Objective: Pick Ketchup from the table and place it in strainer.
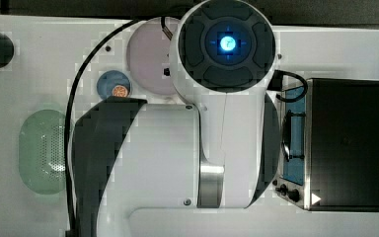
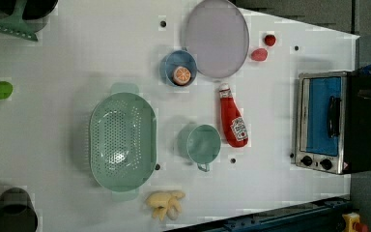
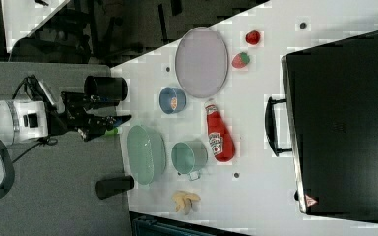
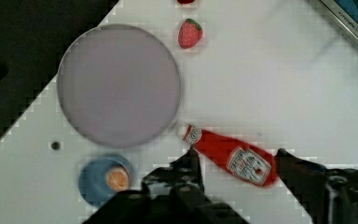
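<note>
The Ketchup, a slim red bottle with a white cap, lies flat on the white table between the lilac plate and the small green cup, also seen as the Ketchup. The strainer, a pale mint oval basket with a holed bottom, stands empty to the left view's left of the cup; its wall shows as the strainer. In the wrist view my gripper is open, its dark fingers on either side of the Ketchup, with nothing held. The right view shows the gripper still well above the table.
A lilac plate, a blue bowl with an orange slice, a green cup, two strawberries and a piece of ginger root lie around. A toaster oven stands at the left view's right.
</note>
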Motion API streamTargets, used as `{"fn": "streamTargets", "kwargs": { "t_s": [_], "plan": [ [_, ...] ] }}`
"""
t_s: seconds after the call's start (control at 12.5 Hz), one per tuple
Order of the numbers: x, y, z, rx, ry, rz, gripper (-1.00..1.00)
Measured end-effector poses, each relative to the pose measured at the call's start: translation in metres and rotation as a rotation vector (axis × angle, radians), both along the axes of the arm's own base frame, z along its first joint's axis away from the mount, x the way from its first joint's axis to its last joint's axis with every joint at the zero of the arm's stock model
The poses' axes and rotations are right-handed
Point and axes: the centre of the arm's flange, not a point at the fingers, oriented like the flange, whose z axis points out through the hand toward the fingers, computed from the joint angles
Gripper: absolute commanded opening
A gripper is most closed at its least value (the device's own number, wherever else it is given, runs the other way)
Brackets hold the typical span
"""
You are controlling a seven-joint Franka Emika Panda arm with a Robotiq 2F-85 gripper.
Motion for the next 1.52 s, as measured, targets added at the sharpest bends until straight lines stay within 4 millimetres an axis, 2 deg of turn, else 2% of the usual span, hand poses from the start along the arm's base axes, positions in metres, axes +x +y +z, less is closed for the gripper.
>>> {"fn": "streamTargets", "kwargs": {
  "t_s": [0.08,0.24,0.4,0.56,0.64,0.72,1.04,1.2,1.36,1.52],
  "plan": [
    [-0.02,0.002,-0.007,0.01,0.079,0.0,0.58],
    [-0.05,0.005,0.002,0.005,0.106,0.007,0.99],
    [-0.062,0.009,0.017,-0.004,0.089,0.028,1.0],
    [-0.059,0.01,0.012,-0.005,0.074,0.093,1.0],
    [-0.054,0.01,-0.003,0.0,0.083,0.148,1.0],
    [-0.051,0.01,-0.025,0.005,0.107,0.218,1.0],
    [-0.037,0.012,-0.154,0.058,0.21,0.576,1.0],
    [-0.043,0.009,-0.216,0.084,0.216,0.746,1.0],
    [-0.061,0.007,-0.254,0.084,0.192,0.841,1.0],
    [-0.068,0.011,-0.271,0.068,0.153,0.901,1.0]
  ]
}}
